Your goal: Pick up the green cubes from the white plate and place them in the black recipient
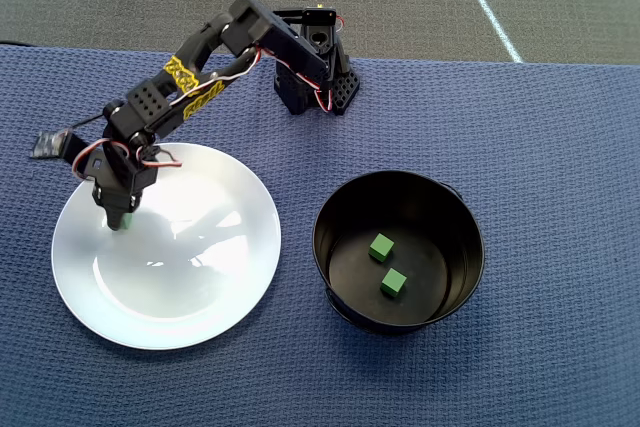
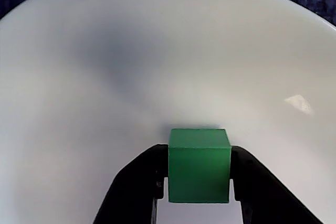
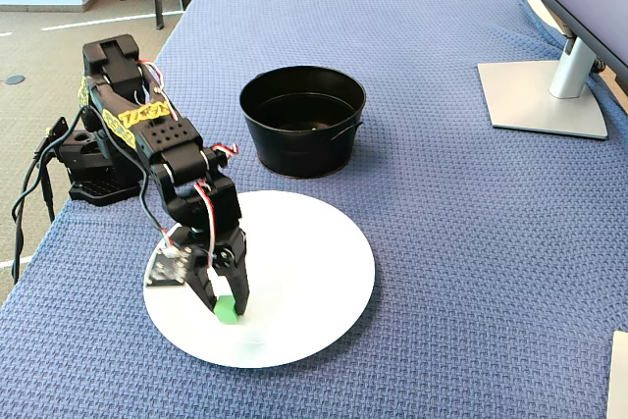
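We've got the end effector [image 2: 199, 182] clamped on a green cube [image 2: 199, 171] over the white plate [image 2: 157, 51], two more cubes [image 1: 381, 247] in the black bucket [image 1: 335, 212].

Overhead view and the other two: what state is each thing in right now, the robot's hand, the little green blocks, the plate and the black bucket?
hand: closed on one green cube, down at the plate.
held green cube: pinched between the fingers.
white plate: upright, bare apart from that cube.
black bucket: upright, open-topped.
two green cubes: lying apart on the bucket floor.
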{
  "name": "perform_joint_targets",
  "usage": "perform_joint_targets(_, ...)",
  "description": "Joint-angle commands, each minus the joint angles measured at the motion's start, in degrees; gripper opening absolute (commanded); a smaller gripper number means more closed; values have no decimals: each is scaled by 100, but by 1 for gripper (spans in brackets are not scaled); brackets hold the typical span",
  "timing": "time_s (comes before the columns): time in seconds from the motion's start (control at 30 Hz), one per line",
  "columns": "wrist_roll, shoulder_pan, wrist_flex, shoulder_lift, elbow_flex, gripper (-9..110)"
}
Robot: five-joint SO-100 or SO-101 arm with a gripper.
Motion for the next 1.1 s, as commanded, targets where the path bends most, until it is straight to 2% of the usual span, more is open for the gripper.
perform_joint_targets(0.0, 958, 35, 255, 1310, -44, 0)
perform_joint_targets(0.13, 1424, -308, 1345, 2101, -413, 0)
perform_joint_targets(0.3, 1819, -1020, 1811, 3577, 290, 0)
perform_joint_targets(0.53, 3208, -2610, 1600, 5713, 2285, 0)
perform_joint_targets(0.67, 4034, -3867, 1380, 6460, 3138, 0)
perform_joint_targets(0.83, 4597, -5432, 879, 7084, 4113, 0)
perform_joint_targets(1.07, 4904, -6135, -9, 7857, 5194, 0)
